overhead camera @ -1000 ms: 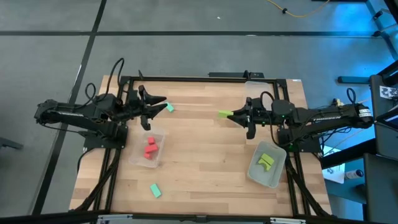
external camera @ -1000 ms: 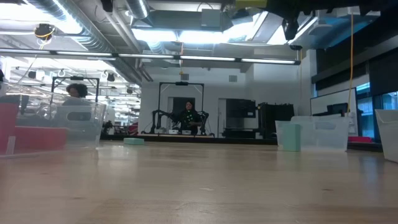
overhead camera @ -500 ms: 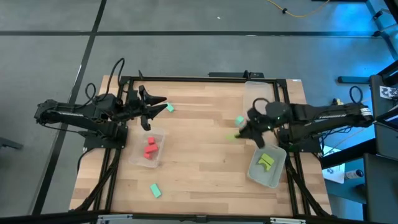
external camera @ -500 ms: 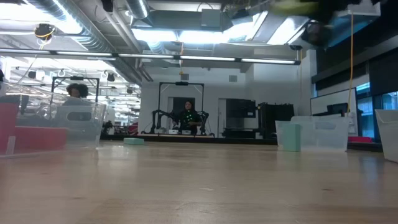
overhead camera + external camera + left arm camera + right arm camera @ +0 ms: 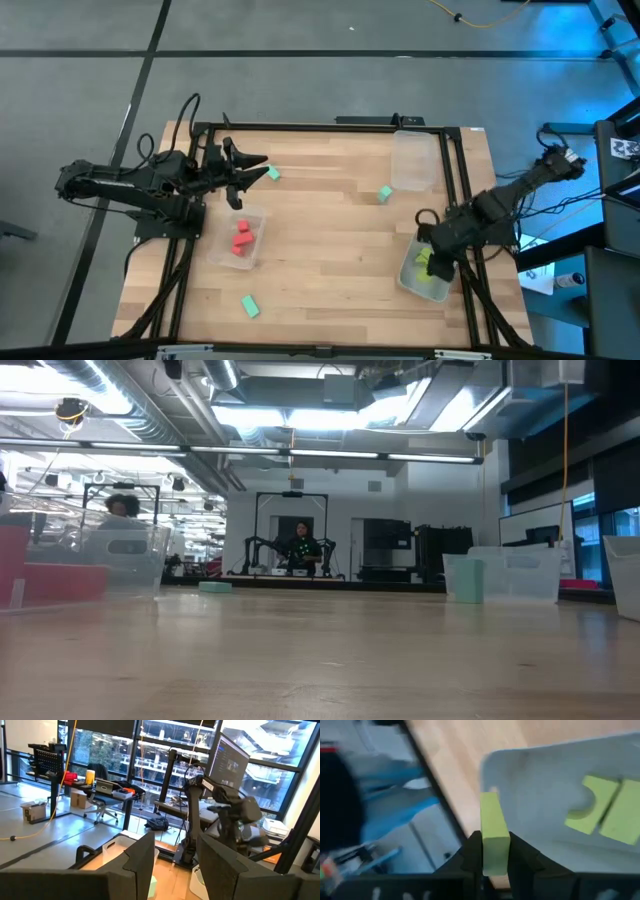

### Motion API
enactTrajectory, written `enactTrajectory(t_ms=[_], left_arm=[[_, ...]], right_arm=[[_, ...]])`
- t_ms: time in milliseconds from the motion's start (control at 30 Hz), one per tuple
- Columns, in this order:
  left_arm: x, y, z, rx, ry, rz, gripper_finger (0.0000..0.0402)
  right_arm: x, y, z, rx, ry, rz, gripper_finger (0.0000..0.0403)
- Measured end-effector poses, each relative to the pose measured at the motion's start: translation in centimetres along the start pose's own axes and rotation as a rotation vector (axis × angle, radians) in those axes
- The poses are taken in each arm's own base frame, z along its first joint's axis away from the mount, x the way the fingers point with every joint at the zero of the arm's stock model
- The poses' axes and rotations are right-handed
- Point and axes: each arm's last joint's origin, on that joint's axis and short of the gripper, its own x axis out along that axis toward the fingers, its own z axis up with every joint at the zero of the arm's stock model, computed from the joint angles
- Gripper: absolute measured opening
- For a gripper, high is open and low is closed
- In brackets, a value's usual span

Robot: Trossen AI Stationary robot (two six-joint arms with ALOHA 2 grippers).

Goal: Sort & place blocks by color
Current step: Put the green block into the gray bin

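Note:
My right gripper (image 5: 432, 258) hangs over the clear tray (image 5: 408, 282) at the table's near right, shut on a yellow-green block (image 5: 492, 837). Two more yellow-green blocks (image 5: 605, 812) lie on that tray's floor. My left gripper (image 5: 247, 178) is open above the table's far left and touches nothing; a mint block (image 5: 272, 173) lies just beyond it. Red blocks (image 5: 240, 238) sit in a clear tray (image 5: 222, 255) near the left arm. Other mint blocks are on the wood, one on end near the middle (image 5: 385, 194) and one flat near the front edge (image 5: 249, 306). My right gripper pinches the yellow-green block's lower end (image 5: 494, 862) between its two fingers (image 5: 470, 855), one on each broad side. The block runs along the fingers and sticks out past their tips. It is lifted clear, above the tray's edge (image 5: 487, 770).
An empty clear tray (image 5: 412, 160) stands at the far right. A black frame (image 5: 330, 126) borders the table. The wood between the two arms is mostly bare. In the low view the red tray (image 5: 50, 565) and clear trays (image 5: 500, 575) show; people sit far off in the room.
My right gripper has swung from the table's far middle toward the near right edge, turning as it went, and now hangs over the tray of yellow-green blocks. It has carried the yellow-green block along. The left arm has stayed still.

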Motion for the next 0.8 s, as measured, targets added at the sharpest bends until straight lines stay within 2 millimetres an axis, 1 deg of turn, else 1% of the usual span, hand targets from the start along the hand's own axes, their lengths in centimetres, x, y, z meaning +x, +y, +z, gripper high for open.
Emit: enactTrajectory(t_ms=[167,233,433,567,800], left_arm=[[0.0,0.0,0.1,-0.004,-0.011,-0.002,0.0137],[0.0,0.0,0.1,-0.004,-0.011,-0.002,0.0137],[0.0,0.0,0.1,-0.004,-0.011,-0.001,0.0137],[0.0,0.0,0.1,-0.005,-0.013,-0.002,0.0137],[0.0,0.0,0.2,-0.006,-0.018,-0.001,0.0137]], right_arm=[[3.0,-0.2,-0.4,0.075,-0.004,-0.174,0.0060],[4.3,-0.3,-0.2,0.111,-0.008,-0.254,0.0060],[7.5,-0.8,0.5,0.179,0.009,-0.412,0.0060],[8.7,-1.0,0.8,0.207,0.007,-0.462,0.0060],[9.1,-1.1,0.8,0.212,0.016,-0.481,0.0060]])
